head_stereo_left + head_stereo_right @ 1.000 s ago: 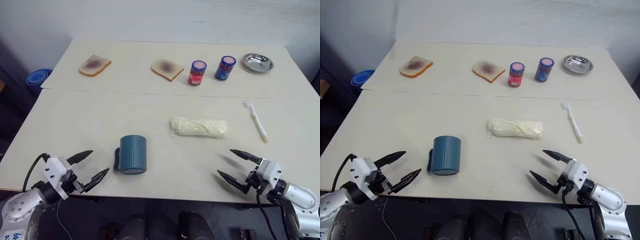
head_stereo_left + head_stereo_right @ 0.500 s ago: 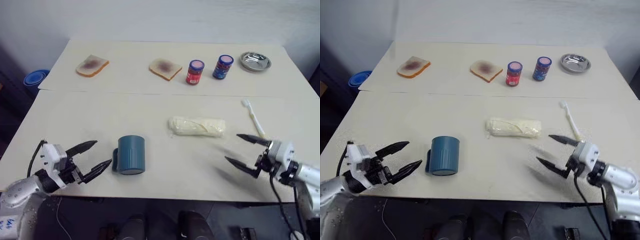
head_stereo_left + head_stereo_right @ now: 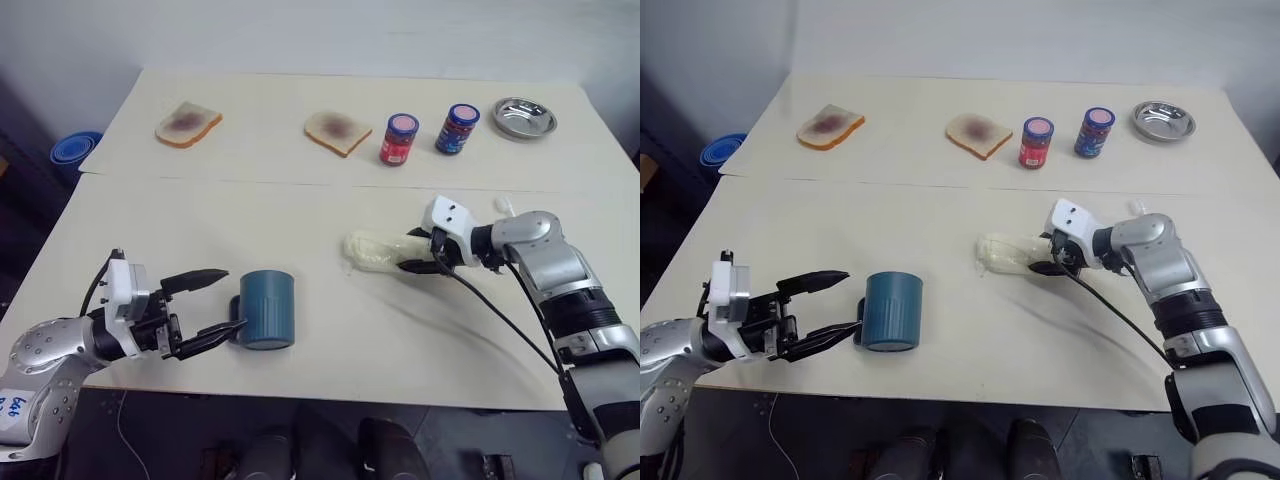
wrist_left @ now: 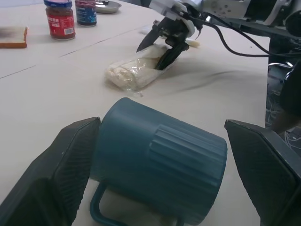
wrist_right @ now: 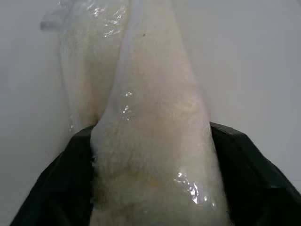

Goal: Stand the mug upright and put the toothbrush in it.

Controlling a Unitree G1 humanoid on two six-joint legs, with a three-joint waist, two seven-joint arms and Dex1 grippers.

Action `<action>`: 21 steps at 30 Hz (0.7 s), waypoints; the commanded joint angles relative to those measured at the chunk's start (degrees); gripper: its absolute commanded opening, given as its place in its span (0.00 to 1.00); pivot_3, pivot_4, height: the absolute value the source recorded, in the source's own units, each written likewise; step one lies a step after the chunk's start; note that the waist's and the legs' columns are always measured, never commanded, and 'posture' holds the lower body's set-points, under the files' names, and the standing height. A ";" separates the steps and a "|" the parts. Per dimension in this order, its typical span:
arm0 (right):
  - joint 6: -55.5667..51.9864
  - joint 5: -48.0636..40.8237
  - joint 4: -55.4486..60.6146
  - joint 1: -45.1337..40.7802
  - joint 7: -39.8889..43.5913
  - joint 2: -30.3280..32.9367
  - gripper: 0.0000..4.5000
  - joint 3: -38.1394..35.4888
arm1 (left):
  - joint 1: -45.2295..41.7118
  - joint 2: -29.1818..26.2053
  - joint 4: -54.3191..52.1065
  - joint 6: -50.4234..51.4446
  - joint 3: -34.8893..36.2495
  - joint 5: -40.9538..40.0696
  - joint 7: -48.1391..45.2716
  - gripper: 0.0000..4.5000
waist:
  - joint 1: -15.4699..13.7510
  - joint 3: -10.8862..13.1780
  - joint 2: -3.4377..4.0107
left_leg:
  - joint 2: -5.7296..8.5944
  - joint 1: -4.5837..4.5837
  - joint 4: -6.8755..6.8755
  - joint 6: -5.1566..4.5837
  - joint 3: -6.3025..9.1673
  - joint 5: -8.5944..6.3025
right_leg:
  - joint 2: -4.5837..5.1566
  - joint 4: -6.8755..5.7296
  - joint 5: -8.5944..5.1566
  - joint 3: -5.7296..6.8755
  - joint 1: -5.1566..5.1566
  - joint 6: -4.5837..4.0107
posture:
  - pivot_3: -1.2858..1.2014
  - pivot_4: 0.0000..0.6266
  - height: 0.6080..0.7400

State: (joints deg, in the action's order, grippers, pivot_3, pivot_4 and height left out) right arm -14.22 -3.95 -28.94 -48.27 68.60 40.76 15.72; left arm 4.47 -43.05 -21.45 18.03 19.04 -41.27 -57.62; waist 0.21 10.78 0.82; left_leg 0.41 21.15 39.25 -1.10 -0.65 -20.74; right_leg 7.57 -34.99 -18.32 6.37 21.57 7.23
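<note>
Pale tabletop [image 3: 120,230] carries the mug [image 3: 266,309] near its front edge, on its side, with the left gripper [image 3: 208,303] spread wide just beside its handle. Beyond the mug the right gripper [image 3: 415,254] straddles a plastic-wrapped lump [image 3: 375,250] — fingers at both its flanks, not squeezed tight — and the toothbrush [image 3: 501,206] peeks out farther back, behind that arm.

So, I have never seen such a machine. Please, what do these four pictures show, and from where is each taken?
A two-armed robot stands at a table. Two pictures come from its head, two from its wrists. The left gripper is open around a blue mug lying on its side. The right gripper has its fingers on both sides of a plastic-wrapped lump; whether it grips, I cannot tell. Farther back lie two bread slices, two jars and a metal dish.
</note>
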 commanded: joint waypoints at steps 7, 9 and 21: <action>-9.52 -12.87 5.08 3.75 4.26 3.19 0.11 -15.70 | -2.32 3.82 -0.07 -1.02 0.46 -0.26 2.77 1.00 | -0.40 0.02 -0.01 | -0.07 0.01 0.12 0.09 0.07 0.09 | -0.02 -0.10 0.01 0.09 -0.04 0.01 | 0.52 0.24 1.00; -15.79 -18.12 9.80 7.62 4.81 6.80 0.11 -22.51 | -3.89 4.77 0.17 0.35 1.01 -2.19 3.60 1.00 | -0.62 0.05 0.04 | -0.07 0.03 0.16 0.09 0.05 0.09 | -0.02 -0.13 0.01 0.07 -0.04 0.02 | 0.52 0.24 1.00; -10.89 -8.77 -5.76 28.02 -23.03 21.19 0.11 -41.76 | -12.09 4.16 4.79 1.86 -6.03 0.08 -1.02 1.00 | -0.88 0.04 0.03 | -0.12 -0.03 0.25 0.06 -0.61 0.09 | -0.06 -0.14 0.03 -0.01 -0.07 0.06 | 0.52 0.24 1.00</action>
State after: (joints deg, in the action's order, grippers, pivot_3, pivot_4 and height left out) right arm -28.67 -13.04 -33.76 -20.17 47.61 62.12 -24.08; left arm -6.97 -38.88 -16.76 20.41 12.82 -41.43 -58.37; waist -0.67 10.82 0.85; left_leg 0.25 21.08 39.46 -1.02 -1.39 -20.64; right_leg 7.48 -35.13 -18.28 6.31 21.51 7.29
